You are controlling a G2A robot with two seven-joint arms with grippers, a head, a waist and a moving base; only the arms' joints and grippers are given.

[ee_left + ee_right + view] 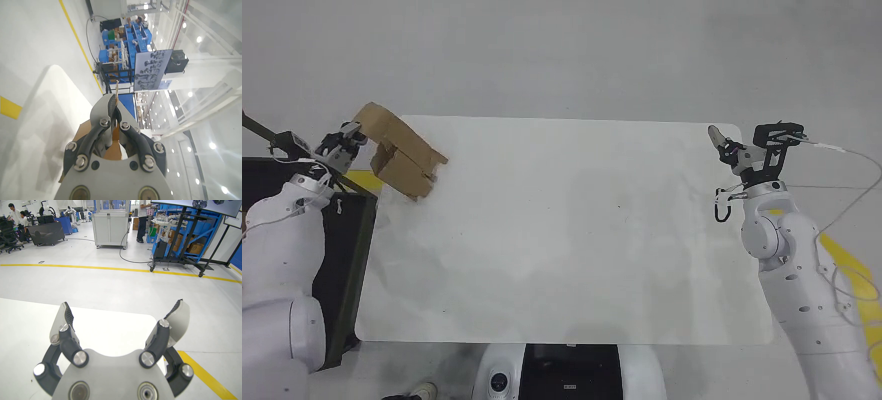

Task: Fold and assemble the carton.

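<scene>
Jaws-wise: squeezed tight on left gripper, splayed wide on right gripper. Had black bin beside table's left edge. Clamped carton edge in left pair, well apart from right.

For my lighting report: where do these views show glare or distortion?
Left wrist view: ceiling lamps flare into streaks beyond the left pincer, shut on the brown cardboard carton. Right wrist view: the yellow floor line bows slightly. Top view: even light on the white table.
</scene>
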